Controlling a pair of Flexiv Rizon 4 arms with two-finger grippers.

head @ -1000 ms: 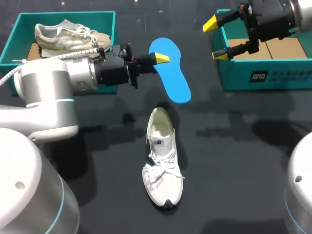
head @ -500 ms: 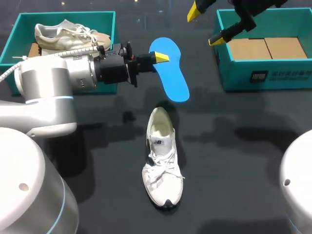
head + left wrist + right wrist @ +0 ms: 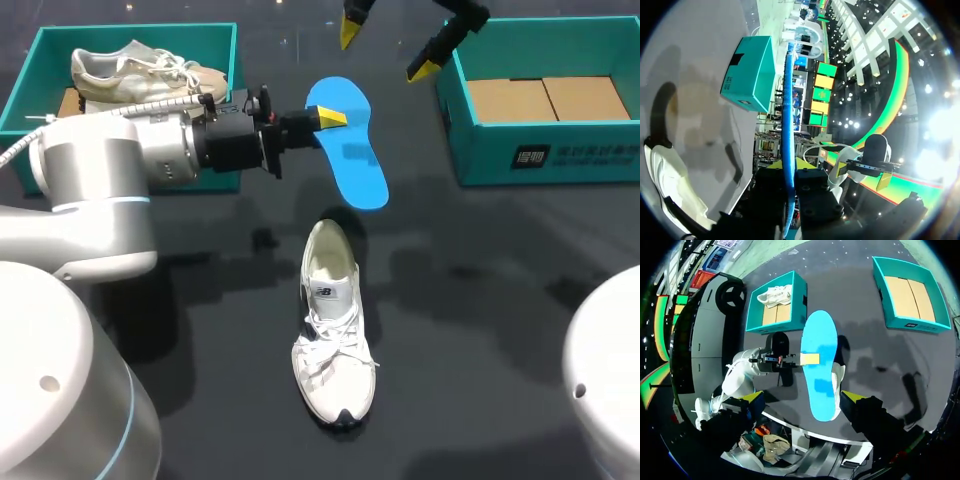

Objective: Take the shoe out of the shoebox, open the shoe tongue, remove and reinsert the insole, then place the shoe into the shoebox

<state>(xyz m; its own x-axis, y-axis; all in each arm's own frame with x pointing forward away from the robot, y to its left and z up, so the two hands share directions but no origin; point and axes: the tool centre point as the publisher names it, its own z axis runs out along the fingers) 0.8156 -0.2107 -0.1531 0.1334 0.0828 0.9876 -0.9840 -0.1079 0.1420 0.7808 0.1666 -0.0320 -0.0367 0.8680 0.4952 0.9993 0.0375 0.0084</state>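
Two teal boxes flank the dark table (image 3: 500,300): the left box (image 3: 135,30) holds a second shoe (image 3: 140,70), the right box (image 3: 540,155) shows bare cardboard. Between them the left gripper (image 3: 325,120) is clamped on one long edge of the blue insole (image 3: 355,160), held off the table, its lower end near the heel of the white shoe (image 3: 333,335). That shoe lies alone mid-table, well apart from both boxes. By the right box's corner hangs the right gripper (image 3: 386,48), fingers spread wide, gripping nothing.
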